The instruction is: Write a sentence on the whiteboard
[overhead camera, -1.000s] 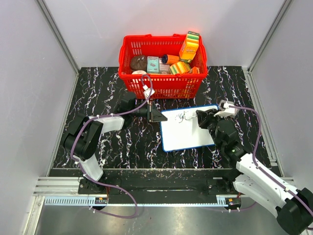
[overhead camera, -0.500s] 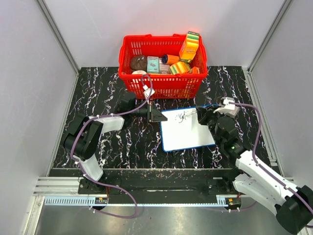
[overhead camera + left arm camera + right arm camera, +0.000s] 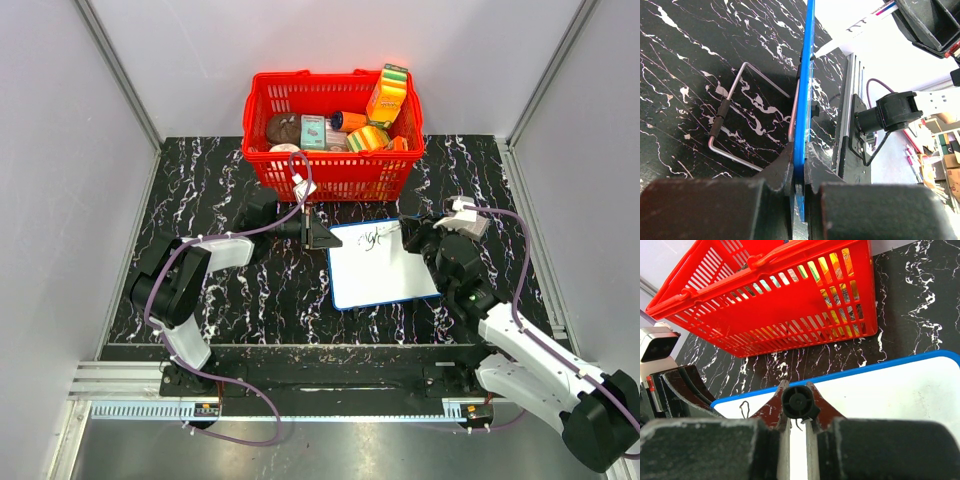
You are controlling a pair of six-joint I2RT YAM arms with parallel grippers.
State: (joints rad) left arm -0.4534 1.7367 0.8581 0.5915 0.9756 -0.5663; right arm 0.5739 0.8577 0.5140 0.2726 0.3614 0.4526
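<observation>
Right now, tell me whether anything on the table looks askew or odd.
The whiteboard sits slightly skewed to the table, its left rim pinched by the left gripper. The sentence is only a short scrawl near its top edge.

We see a black counter (image 3: 230, 180) veined with white. A red basket (image 3: 335, 170) sits at its far edge. Near the basket lies the whiteboard (image 3: 385, 275), with a bent wire stand (image 3: 720, 119) between board and counter.

We find the whiteboard (image 3: 385, 275) on the table (image 3: 230, 170) just in front of the basket (image 3: 330, 178), full of packaged goods (image 3: 385, 95). Our left gripper (image 3: 322, 236) sits at the board's left edge; our right gripper (image 3: 412, 240), marker (image 3: 799, 402) in it, over the far right corner, right of the sentence (image 3: 373, 240)
</observation>
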